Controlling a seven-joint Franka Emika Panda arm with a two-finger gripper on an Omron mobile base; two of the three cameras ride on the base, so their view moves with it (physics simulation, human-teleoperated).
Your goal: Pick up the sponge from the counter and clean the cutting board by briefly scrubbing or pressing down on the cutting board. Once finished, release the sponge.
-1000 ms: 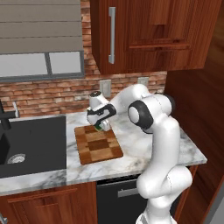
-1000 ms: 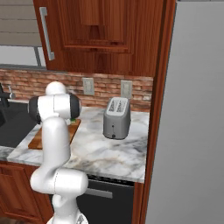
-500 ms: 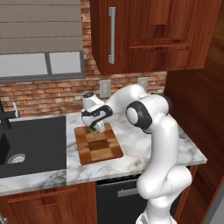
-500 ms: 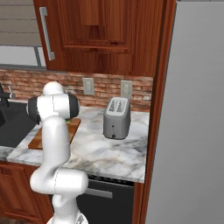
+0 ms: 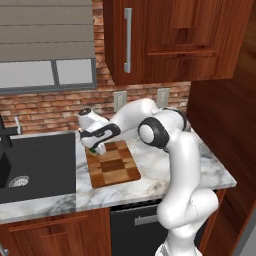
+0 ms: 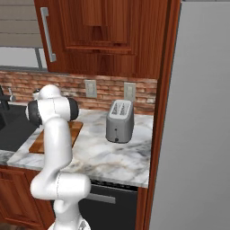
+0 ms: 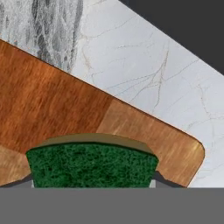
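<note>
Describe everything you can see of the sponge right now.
The sponge is a small block with a rough dark green scrubbing face and a thin olive-yellow layer showing along its far edge. In the hand view it sits clamped between the jaws, which press on its two short sides. It is over the cutting board, near the board's rounded corner by the black sink. In the left base view only a sliver of green shows at the gripper. Whether it presses on the wood I cannot tell.
</note>
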